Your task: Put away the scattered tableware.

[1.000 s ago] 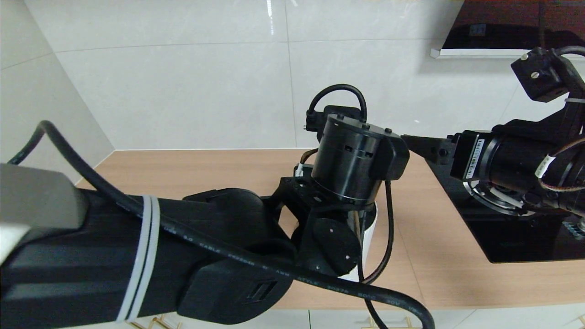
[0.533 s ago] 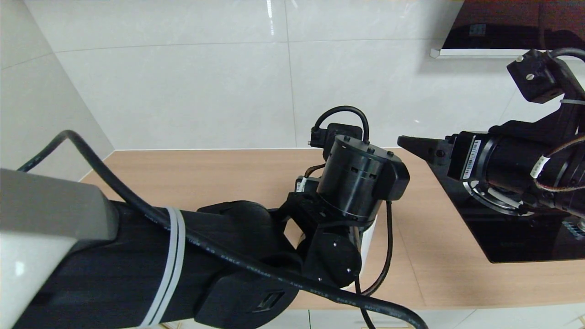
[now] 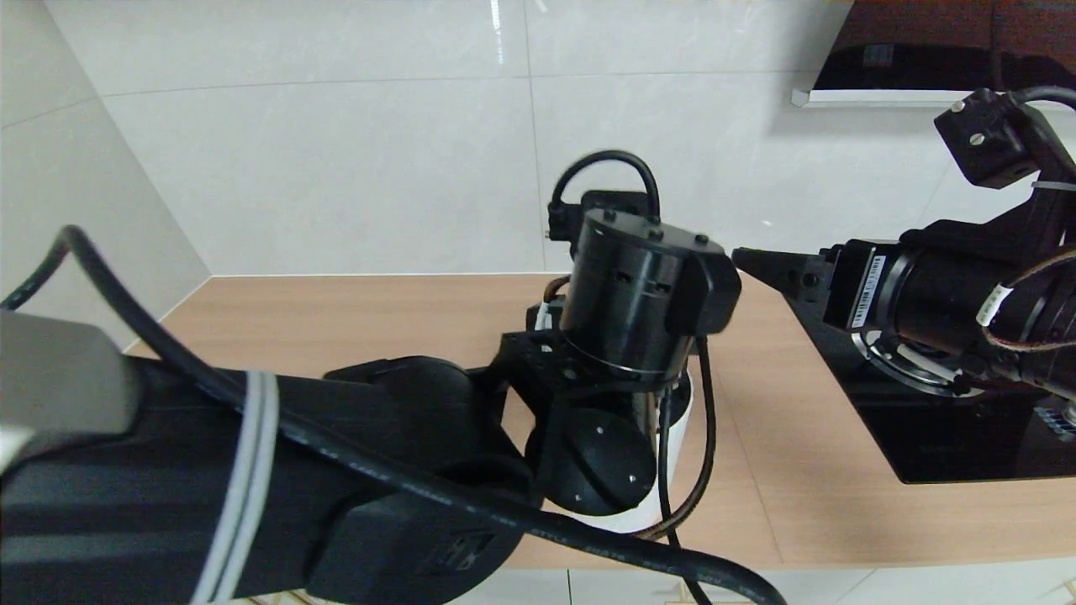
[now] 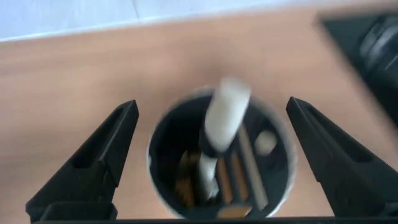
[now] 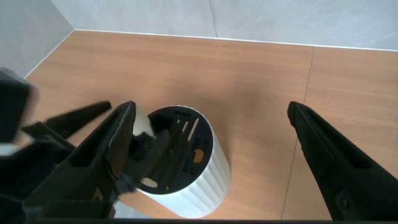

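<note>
Change noted: against half a second ago, my left wrist has risen and drawn slightly leftward over the white ribbed cylindrical utensil holder [image 5: 194, 182]. It is back near the height it had a second ago. My right arm has barely moved in that time.

Left fingers [image 4: 93, 162]: spread wide directly above the holder's dark mouth, one on either side of the rim, gripping nothing. A white-handled utensil [image 4: 225, 115] stands in the holder between them, apart from both. Next to it in the holder's black top are several narrow brown shapes [image 4: 236, 177]. That view is blurred and I cannot tell what they are.

Right fingers [image 5: 336, 162]: also spread wide and empty, off to the holder's right and higher than its rim, well apart from it.

Surroundings: the holder stands upright on the light wooden surface [image 3: 378, 319]. A black glass cooktop [image 3: 925, 445] is set into the surface to the holder's right. A white tiled wall [image 3: 336, 168] rises behind the holder, and a dark extractor hood [image 3: 925, 42] hangs high to the holder's right, above the cooktop. In the head view my left forearm and its cable cover most of the holder.

Room: the surface stretches wide to the holder's left and back to the wall. Its front edge runs near the holder's front side.
</note>
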